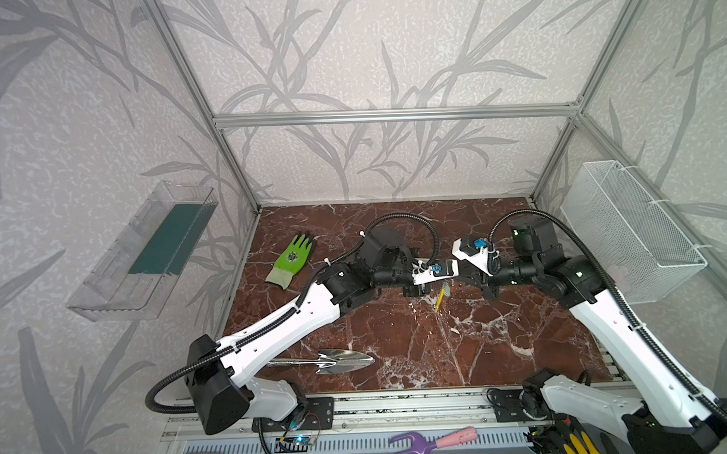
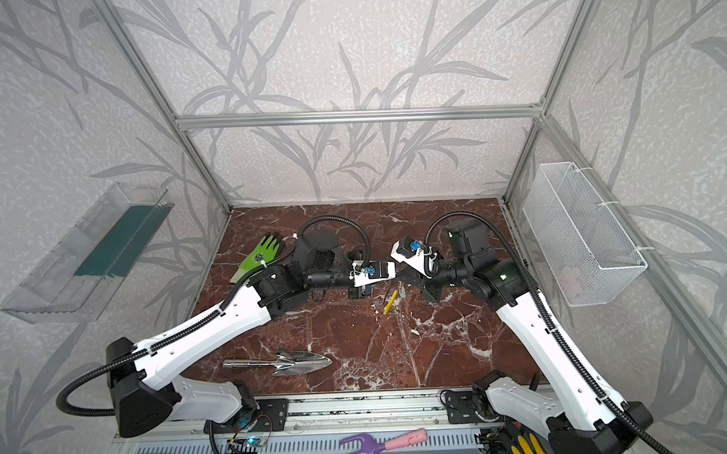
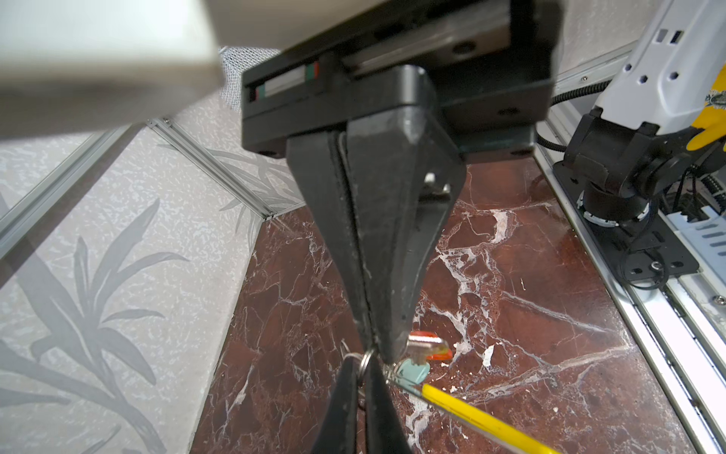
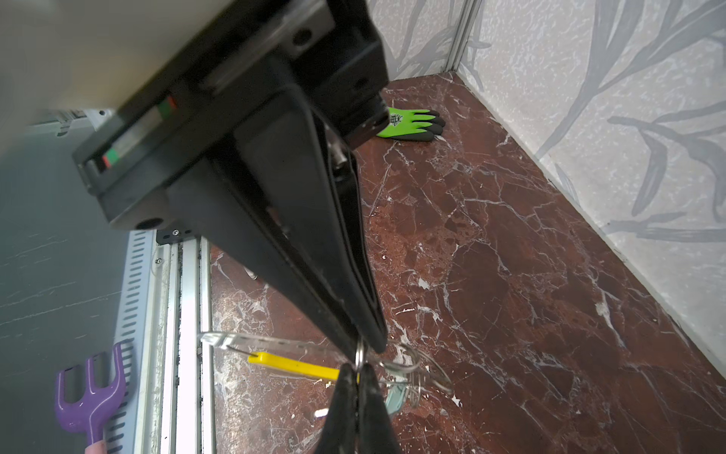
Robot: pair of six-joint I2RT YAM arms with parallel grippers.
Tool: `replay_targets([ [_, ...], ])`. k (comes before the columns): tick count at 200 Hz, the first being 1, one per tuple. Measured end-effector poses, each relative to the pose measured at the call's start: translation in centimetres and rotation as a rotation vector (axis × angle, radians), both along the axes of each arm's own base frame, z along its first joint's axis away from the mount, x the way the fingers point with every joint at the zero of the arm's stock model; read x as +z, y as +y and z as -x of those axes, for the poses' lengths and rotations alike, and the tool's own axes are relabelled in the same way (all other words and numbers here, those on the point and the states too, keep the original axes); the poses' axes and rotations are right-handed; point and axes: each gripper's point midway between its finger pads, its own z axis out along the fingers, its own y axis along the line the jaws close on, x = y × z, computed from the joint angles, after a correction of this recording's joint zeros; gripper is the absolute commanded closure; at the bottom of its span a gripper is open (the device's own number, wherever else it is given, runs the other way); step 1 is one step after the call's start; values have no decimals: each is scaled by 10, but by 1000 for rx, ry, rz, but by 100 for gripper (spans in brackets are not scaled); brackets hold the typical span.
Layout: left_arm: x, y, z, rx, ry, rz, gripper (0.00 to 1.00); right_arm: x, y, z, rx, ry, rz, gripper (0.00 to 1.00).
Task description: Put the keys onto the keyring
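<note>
In the left wrist view you find the left tool [image 3: 379, 350] at lower centre, jaws together on a small split ring [image 3: 363, 359]. The right tool [image 4: 371, 346] is clamped on it too, tip to tip. The keys [image 3: 426, 350] sit just right of the tips: silver, one with a red tag [image 3: 440, 355], one with a mint tag [image 3: 412, 373]. In the right wrist view the keyring [image 4: 255, 342], a thin holed hoop with a yellow segment [image 4: 294, 366], extends left from the tool tip.
</note>
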Motion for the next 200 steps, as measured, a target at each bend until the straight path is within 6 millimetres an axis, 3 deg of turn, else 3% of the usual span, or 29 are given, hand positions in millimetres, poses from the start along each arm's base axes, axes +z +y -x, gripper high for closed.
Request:
replay_targets([
  [10, 1, 0, -1, 3, 1, 3, 100, 1, 0, -1, -4, -5, 0, 98],
  [29, 2, 0, -1, 6, 10, 10, 100, 2, -2, -4, -26, -17, -2, 78],
  [56, 4, -2, -3, 17, 18, 31, 100, 5, -7, -7, -68, -69, -17, 67],
  [113, 13, 1, -13, 70, 59, 118, 100, 3, -18, -8, -162, -95, -69, 63],
  [200, 31, 2, -17, 99, 105, 246, 100, 11, -6, -23, -173, -86, -170, 63],
])
